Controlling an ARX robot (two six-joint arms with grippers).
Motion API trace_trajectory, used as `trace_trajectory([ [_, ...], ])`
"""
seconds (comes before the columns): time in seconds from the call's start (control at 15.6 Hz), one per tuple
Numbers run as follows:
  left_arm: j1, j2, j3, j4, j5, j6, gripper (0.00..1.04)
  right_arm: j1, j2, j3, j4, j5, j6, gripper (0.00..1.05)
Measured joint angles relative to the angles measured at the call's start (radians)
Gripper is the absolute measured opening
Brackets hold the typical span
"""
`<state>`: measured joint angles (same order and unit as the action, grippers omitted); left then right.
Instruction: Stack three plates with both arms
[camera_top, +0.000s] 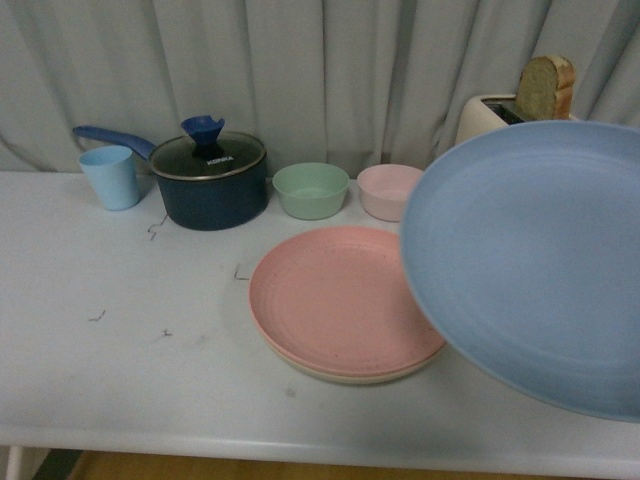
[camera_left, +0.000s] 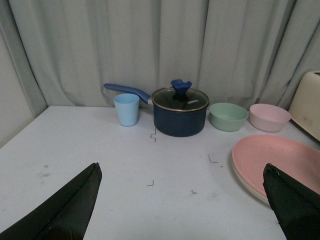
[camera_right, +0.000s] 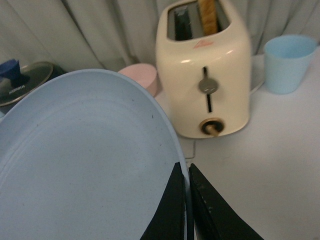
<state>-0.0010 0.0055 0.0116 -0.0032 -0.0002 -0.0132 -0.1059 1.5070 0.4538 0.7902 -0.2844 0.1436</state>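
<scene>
The pink plate (camera_top: 340, 298) lies on the beige plate (camera_top: 350, 377), whose rim shows beneath it, mid-table. The light blue plate (camera_top: 530, 265) hangs tilted in the air to the right, its lower edge overlapping the pink plate's right side in the front view. My right gripper (camera_right: 186, 172) is shut on the rim of the light blue plate (camera_right: 85, 155). My left gripper (camera_left: 182, 172) is open wide above bare table, with the pink plate (camera_left: 280, 160) beside its one fingertip (camera_left: 272, 175). Neither arm shows in the front view.
Along the back stand a light blue cup (camera_top: 110, 177), a dark blue lidded pot (camera_top: 210, 180), a green bowl (camera_top: 311, 190), a pink bowl (camera_top: 388, 190) and a cream toaster (camera_right: 202, 70) holding bread. A second blue cup (camera_right: 290, 62) stands beside the toaster. The curtain hangs behind.
</scene>
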Motion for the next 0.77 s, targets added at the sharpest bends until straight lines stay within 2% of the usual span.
trace_trajectory([
  [0.13,0.000,0.000,0.000,0.000,0.000,0.000,0.98,0.192,0.170,0.137,-0.006,0.121,0.056,0.03],
  [0.26,0.000,0.000,0.000,0.000,0.000,0.000,0.98,0.343,0.303,0.260,-0.052,0.214,0.082,0.03],
  [0.38,0.000,0.000,0.000,0.000,0.000,0.000,0.98,0.430,0.416,0.357,-0.166,0.310,0.102,0.03],
  [0.58,0.000,0.000,0.000,0.000,0.000,0.000,0.98,0.453,0.502,0.460,-0.219,0.396,0.132,0.03],
  [0.77,0.000,0.000,0.000,0.000,0.000,0.000,0.98,0.442,0.584,0.559,-0.277,0.408,0.198,0.03],
])
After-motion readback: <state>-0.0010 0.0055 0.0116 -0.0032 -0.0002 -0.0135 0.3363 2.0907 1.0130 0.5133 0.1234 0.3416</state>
